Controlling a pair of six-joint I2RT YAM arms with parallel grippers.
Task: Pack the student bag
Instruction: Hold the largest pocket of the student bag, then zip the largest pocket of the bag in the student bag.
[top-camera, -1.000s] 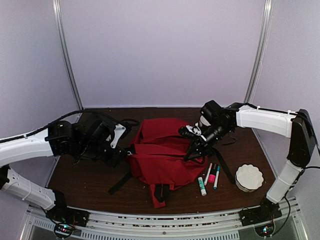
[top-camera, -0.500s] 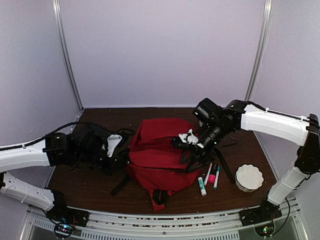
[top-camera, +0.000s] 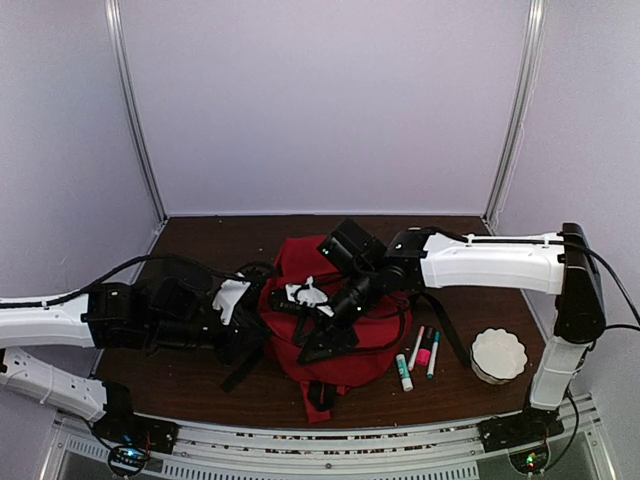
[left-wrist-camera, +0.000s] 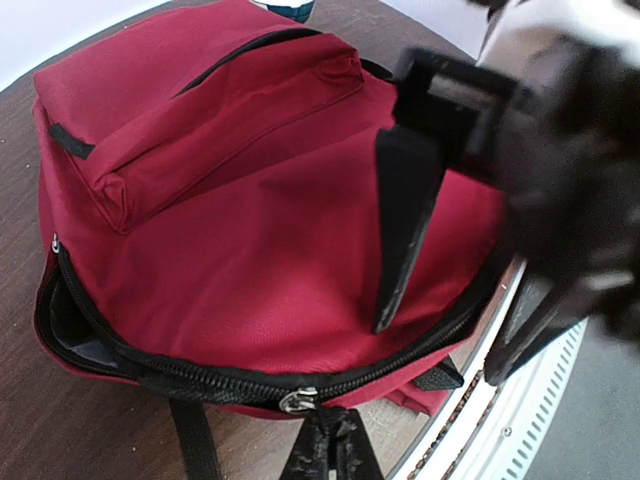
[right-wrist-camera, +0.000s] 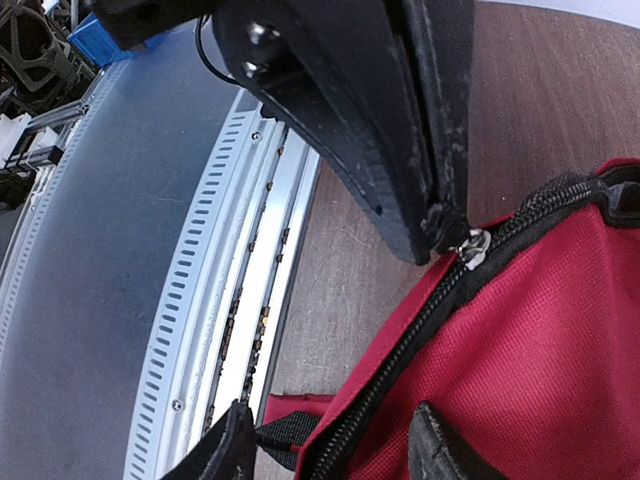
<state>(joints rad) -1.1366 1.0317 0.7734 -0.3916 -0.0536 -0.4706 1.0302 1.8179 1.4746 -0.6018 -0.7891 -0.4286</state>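
1. Swings the right gripper (left-wrist-camera: 438, 345) far to the left, right across the bag (top-camera: 383, 330) and away from the pens (top-camera: 420, 355). Opens it too: shut a second ago, now two fingers half open and closing, with nothing held between them.
2. Brings the left gripper (left-wrist-camera: 322, 440) a bit lower and closer to the bag. Keeps it closed tight, and seems to pinch the zip pull (left-wrist-camera: 295, 402) at the bag's near edge.
3. Scrunches the bag up and tugs it a little toward the front. Leaves it in the middle of the table (top-camera: 250, 235), lying flat between both arms.
4. Looks like zip work, not packing yet. Shows a zip only part open, with grey lining peeking out at one end in the left wrist view. Probably means one gripper holding the pull while the other gets ready to grab cloth and stretch the mouth wider.
5. Leaves the pens lying in a little row just right of the bag, near the front edge. Leaves a white bowl (top-camera: 498, 353) further right, apart from them.
6. Blocks the top of the bag with the right arm itself, stretched right over it.
7. Needs a much wider mouth before any pen can go in.
8. Needs a long trip back to the right to fetch a pen.
9. Should watch the black strap (top-camera: 452, 345) lying just beside the pens, since a finger could catch on it.
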